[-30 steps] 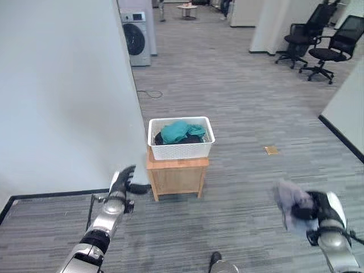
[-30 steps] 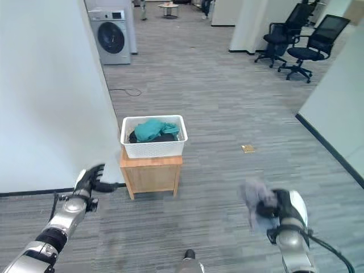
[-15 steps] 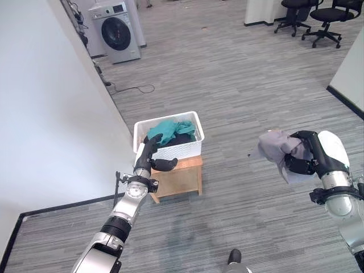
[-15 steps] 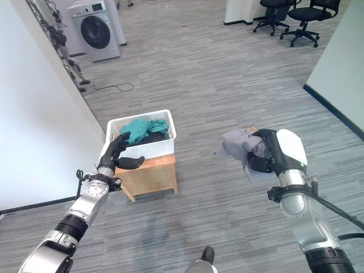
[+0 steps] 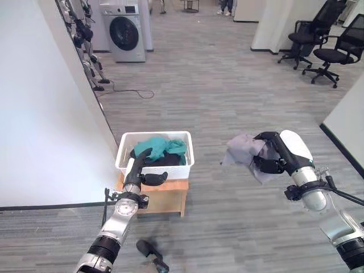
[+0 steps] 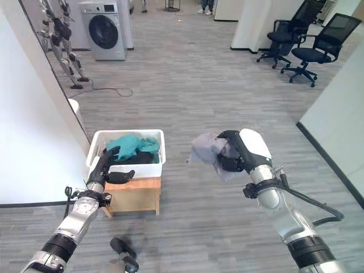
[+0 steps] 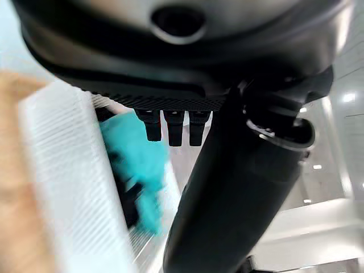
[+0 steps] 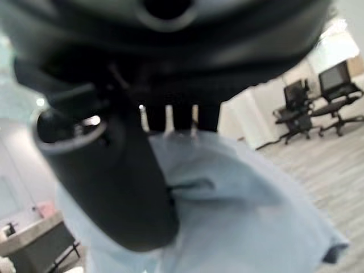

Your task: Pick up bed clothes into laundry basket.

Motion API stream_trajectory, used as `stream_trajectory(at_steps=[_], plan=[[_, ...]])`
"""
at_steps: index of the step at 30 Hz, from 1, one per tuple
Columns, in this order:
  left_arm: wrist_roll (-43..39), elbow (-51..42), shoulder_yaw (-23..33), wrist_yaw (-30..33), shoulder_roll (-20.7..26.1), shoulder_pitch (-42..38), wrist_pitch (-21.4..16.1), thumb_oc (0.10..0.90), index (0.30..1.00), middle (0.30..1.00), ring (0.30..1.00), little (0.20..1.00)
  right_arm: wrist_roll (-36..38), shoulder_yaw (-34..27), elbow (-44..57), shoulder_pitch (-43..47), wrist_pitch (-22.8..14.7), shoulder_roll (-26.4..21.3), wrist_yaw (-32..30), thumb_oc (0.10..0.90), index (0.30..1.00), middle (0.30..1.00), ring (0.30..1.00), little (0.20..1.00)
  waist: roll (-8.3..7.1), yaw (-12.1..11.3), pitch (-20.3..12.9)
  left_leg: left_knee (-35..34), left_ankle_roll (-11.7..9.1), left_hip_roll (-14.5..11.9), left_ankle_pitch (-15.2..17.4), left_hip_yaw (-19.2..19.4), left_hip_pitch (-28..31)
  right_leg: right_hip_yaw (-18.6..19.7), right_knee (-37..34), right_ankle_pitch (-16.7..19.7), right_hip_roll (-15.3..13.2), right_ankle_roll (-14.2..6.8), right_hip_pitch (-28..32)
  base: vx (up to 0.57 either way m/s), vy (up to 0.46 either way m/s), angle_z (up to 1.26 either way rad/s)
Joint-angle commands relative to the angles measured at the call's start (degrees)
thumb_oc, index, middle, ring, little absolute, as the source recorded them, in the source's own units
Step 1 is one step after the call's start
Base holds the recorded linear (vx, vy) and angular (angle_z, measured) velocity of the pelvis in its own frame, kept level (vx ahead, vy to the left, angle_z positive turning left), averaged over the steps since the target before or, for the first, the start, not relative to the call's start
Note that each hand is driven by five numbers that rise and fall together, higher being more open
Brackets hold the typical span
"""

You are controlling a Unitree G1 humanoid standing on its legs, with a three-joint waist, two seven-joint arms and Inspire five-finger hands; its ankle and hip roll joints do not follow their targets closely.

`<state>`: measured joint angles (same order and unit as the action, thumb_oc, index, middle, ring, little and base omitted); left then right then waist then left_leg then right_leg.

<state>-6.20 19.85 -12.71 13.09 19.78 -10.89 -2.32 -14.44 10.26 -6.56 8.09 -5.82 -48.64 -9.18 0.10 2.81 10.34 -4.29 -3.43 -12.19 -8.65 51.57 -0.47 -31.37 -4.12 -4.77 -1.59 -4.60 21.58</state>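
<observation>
Closer now than half a second ago, the right hand [image 6: 238,154] is carrying the grey cloth [image 6: 206,151] toward the white laundry basket [image 5: 181,156], fingers curled round the bunched fabric so it is hanging clear of the floor, still well apart from the rim. Left hand [image 5: 139,166] is hovering with fingers straight over the basket's near wall, open and empty. Teal clothes [image 5: 162,147] are already lying inside.

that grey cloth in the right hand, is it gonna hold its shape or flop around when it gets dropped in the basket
Probably floppy: the grey cloth bunches and droops from the right hand, a loose corner hanging free. It looks light, held by curled fingers alone. It should settle limp onto the clothes in the white basket.
</observation>
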Motion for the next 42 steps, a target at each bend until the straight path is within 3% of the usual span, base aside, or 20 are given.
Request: stream_trajectory(at_steps=[1,2,3,4,5,6,7,8,9,11,12,16,23,34,42], plan=[[3.7,-10.8,3.9,2.5,3.8,-0.7,-5.5,0.800,0.900,0.900,0.900,0.900,-3.2,-3.1,5.4,8.6,-4.1,-3.1,-3.0,0.400,0.300,0.300,0.300,0.300,0.04,-4.4,-3.8,-0.4,0.3,2.5,1.8,-2.8,2.5,2.2,21.1,-1.5,-3.0,-5.9,-5.1,0.46,0.053,-0.04],[4.7,-11.3,3.9,3.3,3.6,-0.1,-5.3,0.800,0.900,0.900,0.900,0.900,-3.7,-2.8,5.0,8.8,-3.7,-2.7,-2.7,0.400,0.300,0.300,0.300,0.300,-0.37,-4.5,-3.4,-0.4,1.6,3.8,2.9,-3.6,3.9,1.7,27.7,3.3,-6.3,-8.9,-7.4,0.39,0.046,-0.01],[5.6,-12.7,3.9,4.0,3.9,0.2,-5.2,0.800,0.900,0.900,0.900,0.900,-4.3,-2.5,5.0,8.8,-3.3,-1.8,-2.7,0.400,0.300,0.300,0.300,0.300,-0.73,-4.3,-2.5,-0.6,2.7,4.5,3.8,-4.5,4.9,2.7,38.2,7.0,-9.8,-10.4,-13.0,0.42,-0.032,0.47],[7.5,-13.8,4.3,5.4,4.0,0.5,-5.6,0.800,0.900,0.900,0.900,0.900,-4.6,-2.7,5.3,8.7,-3.0,-0.7,-3.0,0.400,0.300,0.300,0.300,0.300,-0.28,-3.8,-1.5,-0.7,3.0,4.1,5.3,-6.5,6.8,3.6,44.2,7.7,-13.4,-10.3,-18.7,0.32,-0.092,0.63],[8.1,-14.9,4.6,5.9,4.1,0.6,-5.8,0.800,0.900,0.900,0.900,0.900,-5.0,-2.8,5.1,8.7,-2.8,-0.4,-3.6,0.400,0.300,0.300,0.300,0.300,-0.82,-3.5,-1.4,-0.7,2.9,4.7,6.0,-7.5,6.8,3.9,42.2,5.9,-15.4,-9.7,-20.5,0.23,-0.109,0.54],[8.2,-15.0,4.6,6.0,4.1,0.7,-5.7,0.800,0.900,0.900,0.900,0.900,-5.1,-2.8,5.1,8.7,-2.8,-0.3,-3.7,0.400,0.300,0.300,0.300,0.300,-0.96,-3.3,-1.5,-0.7,2.9,4.8,5.9,-7.9,6.6,3.6,42.1,5.7,-15.5,-9.7,-20.4,0.22,-0.267,0.89],[8.8,-16.2,4.7,6.5,4.5,1.2,-6.1,0.800,0.900,0.900,0.900,0.900,-5.0,-3.7,4.6,8.5,-2.6,0.8,-5.1,0.400,0.300,0.300,0.300,0.300,-0.97,-2.5,-1.1,-0.7,1.6,4.2,6.3,-10.4,6.9,3.8,33.6,2.2,-16.8,-7.0,-22.3,0.17,-0.222,1.08],[8.8,-16.3,4.7,6.5,4.6,1.2,-6.1,0.800,0.900,0.900,0.900,0.900,-5.0,-3.8,4.6,8.4,-2.6,0.9,-5.1,0.400,0.300,0.300,0.300,0.300,-0.90,-2.2,-1.3,-0.7,1.5,3.9,6.0,-10.6,6.7,3.2,33.0,2.3,-16.4,-6.7,-22.0,0.21,-0.335,1.65],[8.9,-16.9,4.9,6.5,4.7,1.9,-6.4,0.800,0.900,0.900,0.900,0.900,-5.1,-4.1,4.6,8.3,-2.5,1.1,-5.6,0.400,0.300,0.300,0.300,0.300,-0.88,-1.9,-1.5,-0.7,0.8,3.4,5.7,-12.0,6.2,3.6,27.5,1.1,-15.9,-5.6,-21.5,0.13,-0.295,1.40],[8.6,-17.6,5.1,6.9,4.6,2.8,-6.7,0.800,0.900,0.900,0.900,0.900,-5.7,-5.8,4.7,5.8,-1.8,2.7,-6.6,0.400,0.300,0.300,0.300,0.300,-1.54,-0.8,-1.9,-0.7,-0.3,3.0,5.8,-16.3,5.5,9.6,14.2,0.8,-13.0,-5.2,-20.9,0.17,-0.441,1.34],[8.5,-17.7,5.4,6.9,4.4,3.7,-7.1,0.800,0.900,0.900,0.900,0.900,-7.3,-7.7,4.5,2.3,-0.9,4.6,-7.6,0.400,0.300,0.300,0.300,0.300,-2.77,0.2,-2.7,-0.7,-0.2,3.6,6.9,-20.4,4.9,17.2,7.9,1.5,-11.2,-5.5,-19.1,0.17,-0.400,1.97],[8.3,-17.0,8.0,6.3,4.2,8.3,-7.7,0.800,0.900,0.900,0.900,0.900,-9.2,-8.7,4.2,0.1,0.5,7.0,-7.8,0.400,0.300,0.300,0.300,0.300,-3.79,-1.5,-3.8,-0.7,-1.1,2.8,6.3,-22.6,6.4,16.5,5.0,3.6,-11.0,-5.8,-16.0,0.11,-0.263,1.54],[6.5,-16.1,11.4,4.8,2.1,14.8,-7.6,0.800,0.900,0.900,0.900,0.900,-8.2,-8.6,3.9,-2.0,0.6,8.5,-6.4,0.400,0.300,0.300,0.300,0.300,-3.26,-3.6,-5.3,-0.7,-2.8,1.5,4.5,-25.3,7.9,12.7,-0.8,2.7,-8.4,-4.4,-9.1,0.09,-0.174,0.28],[6.6,-14.3,12.0,4.2,1.1,17.1,-6.7,0.800,0.900,0.900,0.900,0.900,-8.2,-5.9,3.4,-1.6,1.4,10.6,-5.3,0.400,0.300,0.300,0.300,0.300,-2.47,-5.0,-5.3,-0.7,-4.8,-0.7,2.3,-26.9,7.4,9.6,-0.9,0.6,-6.7,-3.2,-7.4,0.04,-0.086,0.16],[5.2,-12.9,11.6,3.1,1.4,16.9,-6.2,0.800,0.900,0.900,0.900,0.900,-3.7,-2.0,-9.4,1.0,4.5,15.0,-6.1,0.400,0.300,0.300,0.300,0.300,-2.17,-6.4,-4.4,-0.7,-5.3,-1.1,2.1,-27.7,6.6,9.0,-0.9,0.2,-6.4,-2.8,-7.8,0.05,-0.039,0.19]])
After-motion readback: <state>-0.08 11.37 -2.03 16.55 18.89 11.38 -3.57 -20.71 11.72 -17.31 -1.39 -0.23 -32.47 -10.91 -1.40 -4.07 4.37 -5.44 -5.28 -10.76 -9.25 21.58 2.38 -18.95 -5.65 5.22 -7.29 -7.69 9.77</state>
